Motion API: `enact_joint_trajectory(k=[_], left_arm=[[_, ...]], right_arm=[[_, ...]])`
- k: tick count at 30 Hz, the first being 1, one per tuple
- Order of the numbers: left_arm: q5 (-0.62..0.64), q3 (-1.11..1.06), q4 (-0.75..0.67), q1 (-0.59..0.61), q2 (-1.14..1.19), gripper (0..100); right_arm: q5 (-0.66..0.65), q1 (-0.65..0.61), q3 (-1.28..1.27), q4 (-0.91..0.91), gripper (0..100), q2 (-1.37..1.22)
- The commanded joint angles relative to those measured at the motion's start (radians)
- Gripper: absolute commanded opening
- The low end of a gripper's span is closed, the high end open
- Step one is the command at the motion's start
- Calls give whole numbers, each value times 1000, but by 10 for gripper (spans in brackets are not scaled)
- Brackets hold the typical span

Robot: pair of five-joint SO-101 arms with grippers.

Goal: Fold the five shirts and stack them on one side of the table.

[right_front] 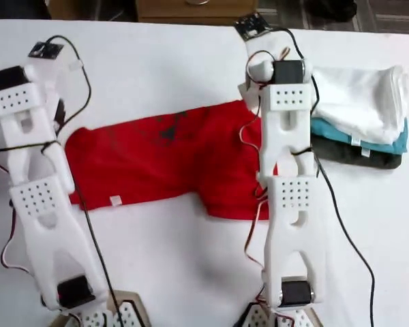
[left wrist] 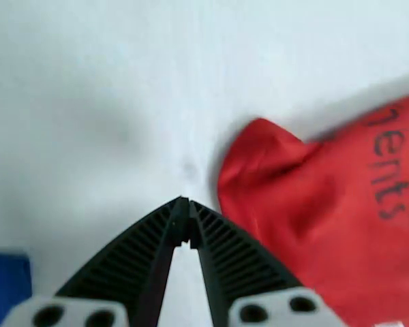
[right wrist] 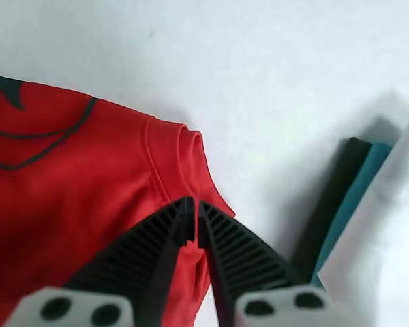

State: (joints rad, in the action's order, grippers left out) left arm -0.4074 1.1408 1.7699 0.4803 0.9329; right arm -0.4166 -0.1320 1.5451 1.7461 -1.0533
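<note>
Surface: carries all items.
Red shirt: lies spread across the middle; folding is not finished.
Stack: far right, white over teal over dark; judged three of five shirts done.
Left pincer: clenched, empty, just beside the shirt's left end.
Right pincer: clenched over the shirt's far right hem; grasp uncertain.

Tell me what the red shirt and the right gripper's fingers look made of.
Red shirt: soft knit fabric, likely cotton or a blend, matte; it wrinkles and has a stitched hem. Right gripper's fingers: black rigid plastic, probably printed, matte; ribbed ridges cover them.
</note>
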Motion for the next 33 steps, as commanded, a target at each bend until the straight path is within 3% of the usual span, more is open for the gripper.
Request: enact_joint_trajectory(k=[1, 7, 12, 17, 25, 33], left_arm=[[-3, -183, 18, -18, -258, 26], [-5, -634, -38, -57, -542, 27], [-6, -1121, -295, -97, -796, 27], [-5, -1534, -549, -133, -996, 26], [-3, -1771, -654, -140, -1059, 26], [-3, -1906, -664, -229, -1062, 26]], right_arm=[[5, -1, -77, 27, 18, 182], [5, -24, -523, 25, 18, 513], [-2, -48, -937, -27, 18, 799], [-3, -58, -1438, -278, 18, 1038], [-3, -99, -2062, -616, 18, 1274], [-3, -99, -2357, -799, 18, 1276]])
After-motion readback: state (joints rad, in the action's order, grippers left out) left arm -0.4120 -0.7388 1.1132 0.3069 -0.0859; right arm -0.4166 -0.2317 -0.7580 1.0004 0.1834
